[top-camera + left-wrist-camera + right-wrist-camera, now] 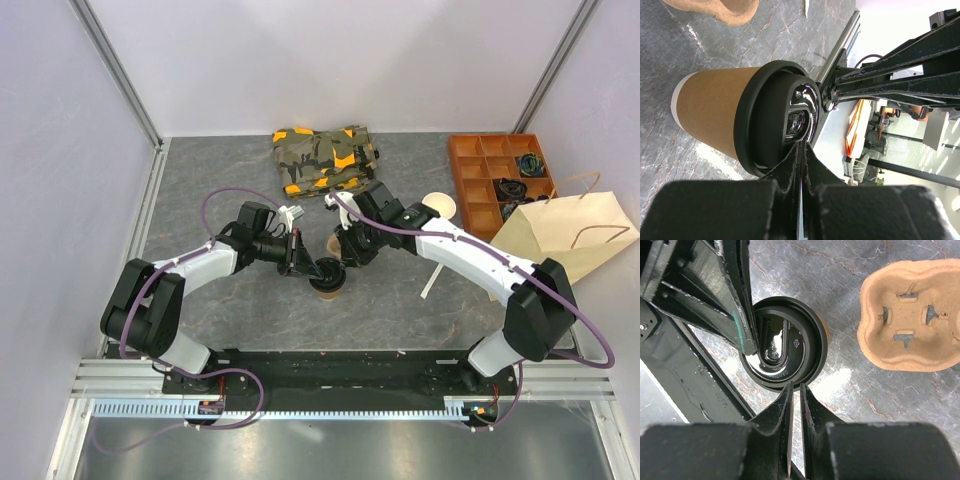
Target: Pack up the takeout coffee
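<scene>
Top view: the takeout coffee (329, 283) stands upright on the table (220, 200), between the left gripper (314, 268) and the right gripper (345, 262).
Left wrist view: the left gripper's jaws are pressed together, tips at the coffee's lid rim.
Right wrist view: the right gripper's jaws are parted by 1 narrow slit beside the lid rim, gripping nothing.

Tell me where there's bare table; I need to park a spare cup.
Bare tabletop: far left, between side rail and camouflage pouch; and the near strip between the takeout coffee and the arm bases. Crowded around the coffee and far right by the orange tray and paper bag.
</scene>
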Robot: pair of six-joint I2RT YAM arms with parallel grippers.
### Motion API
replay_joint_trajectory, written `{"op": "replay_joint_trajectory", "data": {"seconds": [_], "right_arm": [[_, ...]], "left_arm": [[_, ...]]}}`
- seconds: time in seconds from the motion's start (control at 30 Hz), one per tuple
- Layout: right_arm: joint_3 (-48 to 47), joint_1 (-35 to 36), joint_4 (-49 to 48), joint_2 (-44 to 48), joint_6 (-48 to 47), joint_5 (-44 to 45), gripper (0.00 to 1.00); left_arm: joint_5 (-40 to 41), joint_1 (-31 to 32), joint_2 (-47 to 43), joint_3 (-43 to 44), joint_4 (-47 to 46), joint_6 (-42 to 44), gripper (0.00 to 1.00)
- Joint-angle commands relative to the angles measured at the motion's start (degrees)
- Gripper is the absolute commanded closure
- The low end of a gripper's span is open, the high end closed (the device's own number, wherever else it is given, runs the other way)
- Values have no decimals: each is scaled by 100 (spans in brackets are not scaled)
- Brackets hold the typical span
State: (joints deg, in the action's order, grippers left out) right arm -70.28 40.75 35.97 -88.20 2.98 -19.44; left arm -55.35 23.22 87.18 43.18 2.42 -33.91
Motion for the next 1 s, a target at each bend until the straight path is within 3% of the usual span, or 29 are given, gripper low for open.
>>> {"op": "replay_joint_trajectory", "data": {"seconds": [0.0, 0.33, 0.67, 0.97], "right_arm": [[-433, 20, 86, -12, 18, -95, 83], [-645, 205, 218, -65, -79, 327, 83], [75, 249, -116, -671, -96, 345, 85], [120, 267, -134, -909, -131, 143, 86]], "left_arm": [[1114, 7, 212, -64, 330, 535, 98], [1158, 24, 256, -55, 330, 561, 98], [1220, 24, 247, -55, 409, 614, 98], [1281, 24, 344, -11, 470, 631, 98]]}}
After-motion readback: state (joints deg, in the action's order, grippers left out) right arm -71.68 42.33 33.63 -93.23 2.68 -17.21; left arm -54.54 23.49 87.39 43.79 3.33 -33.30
